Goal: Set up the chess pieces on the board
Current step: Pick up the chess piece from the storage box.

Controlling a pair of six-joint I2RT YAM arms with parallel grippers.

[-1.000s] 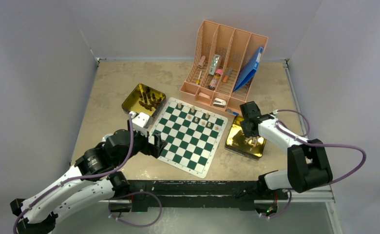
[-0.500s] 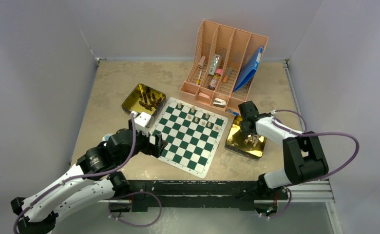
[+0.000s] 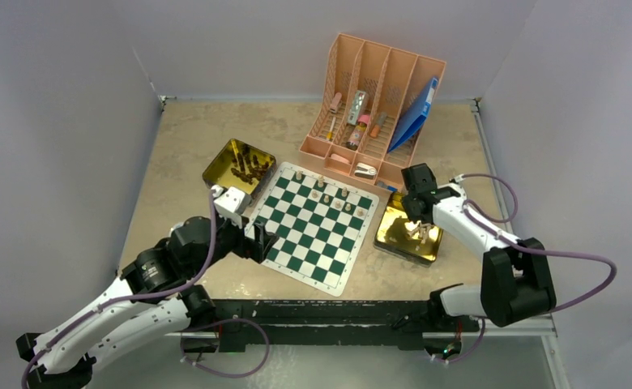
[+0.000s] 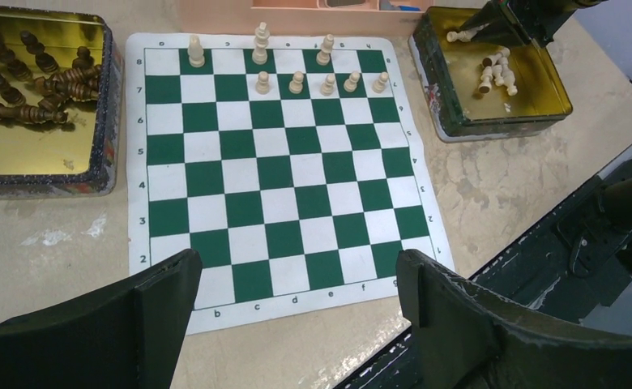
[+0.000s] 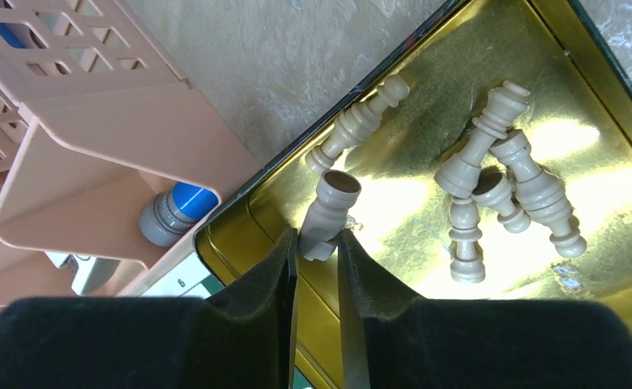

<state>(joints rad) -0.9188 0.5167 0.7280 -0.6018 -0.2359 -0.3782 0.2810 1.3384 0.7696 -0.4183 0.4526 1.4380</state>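
The green and white board [image 3: 317, 235] lies mid-table and also shows in the left wrist view [image 4: 280, 186]. Several tan chess pieces [image 3: 321, 190] stand on its far two rows [image 4: 296, 81]. Dark pieces [image 3: 248, 166] lie in the left gold tin [image 4: 106, 121]. More tan pieces [image 5: 499, 178] lie in the right gold tin [image 3: 394, 235]. My right gripper [image 5: 317, 243] is over that tin, shut on the top of one tan piece [image 5: 329, 203], its base pointing away. My left gripper [image 4: 296, 271] is open and empty over the board's near edge.
A pink desk organizer [image 3: 369, 97] with markers, tubes and a blue folder [image 3: 414, 113] stands behind the board, close to the right tin [image 5: 426, 81]. The table's front edge and black rail [image 4: 540, 243] run just beside the left gripper.
My right gripper has drawn slightly up and toward the far side of the right tin with the tan piece; its elbow swung right. My left arm hardly moved.
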